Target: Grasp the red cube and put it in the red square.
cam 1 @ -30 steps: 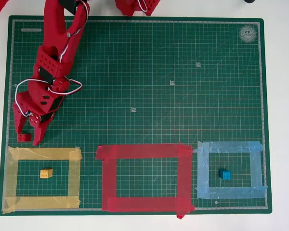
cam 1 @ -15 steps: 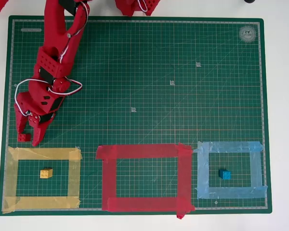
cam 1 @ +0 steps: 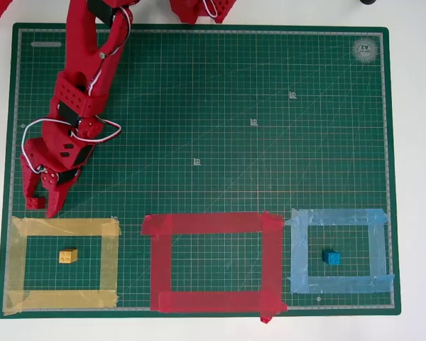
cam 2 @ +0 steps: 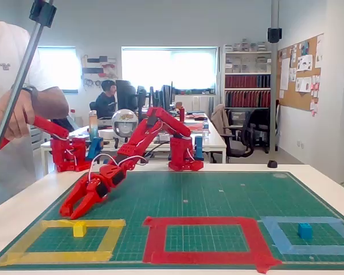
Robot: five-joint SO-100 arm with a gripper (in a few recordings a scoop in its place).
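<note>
Green gridded cutting mat [cam 1: 220,106] in a bright office, end effector [cam 1: 41,204] straddling the red cube [cam 1: 35,202], grip unclear.

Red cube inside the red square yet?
No, in the overhead view the red cube sits on the green mat above the yellow outline, left of the red square.

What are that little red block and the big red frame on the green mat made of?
The red cube, down between the pincer fingers, looks like moulded plastic, going by its solid bright colour; it is too small to judge surface detail. The red square looks like wide matte adhesive tape: flat strips overlapping at the corners, with ragged torn ends.
</note>
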